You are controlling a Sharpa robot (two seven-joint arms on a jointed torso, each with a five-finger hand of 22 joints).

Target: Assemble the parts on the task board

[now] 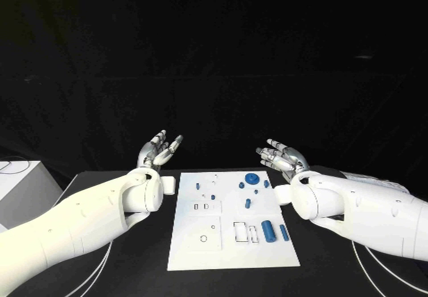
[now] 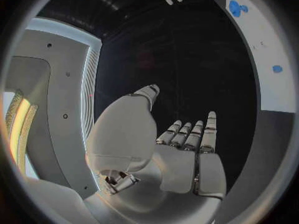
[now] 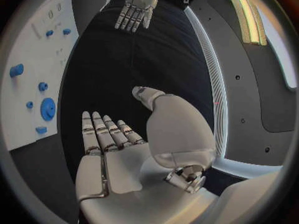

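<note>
While both hands hang raised at the far corners of the task board (image 1: 234, 219), nothing on it is yet being handled, so the assembly looks to stand at its very start, or at a pause between parts. The left hand (image 1: 159, 150) is lifted off the table beside the board's far left corner, fingers straight, slightly apart and holding nothing; its wrist view shows the same flat, empty palm. The right hand (image 1: 281, 158) hovers near the far right corner, fingers likewise extended, loosely spread and empty. The board lies flat in the middle of the black table (image 1: 138, 263), between the two arms. Its blue parts sit mostly on the right half: a round gear-like piece (image 1: 252, 180) near the far edge, a few small pegs (image 1: 248, 202) below it, and two upright-lying cylinders (image 1: 268, 232) toward the near right. Outlined slots (image 1: 240, 232) and small holes mark the middle and left of the board. A white box (image 1: 22, 185) stands off the table's left side. The next move, I judge, calls for one hand, likely the right since the parts lie closer to it, to come down over a single piece and pinch it cleanly without nudging its neighbours, then match it to its slot.
</note>
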